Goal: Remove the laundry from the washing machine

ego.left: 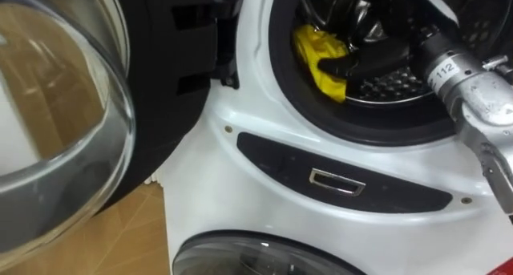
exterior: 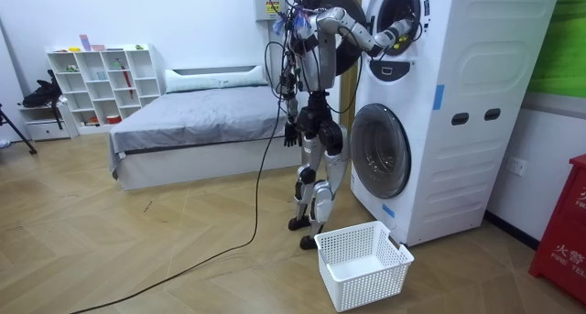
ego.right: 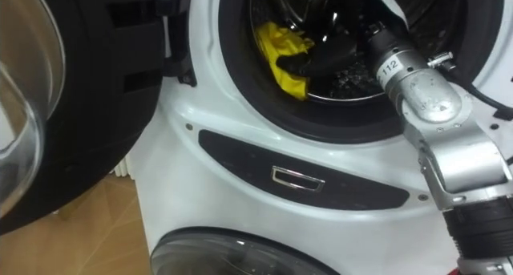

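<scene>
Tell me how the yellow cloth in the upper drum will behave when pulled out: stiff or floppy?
Probably floppy: the yellow cloth lies crumpled in folds against the drum. Likely light: it is a small bunch at the right robot hand. It may drag over the dark door rim, since it sits low behind it.

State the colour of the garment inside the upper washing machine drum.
Yellow; the garment shows best in the left eye view.
</scene>
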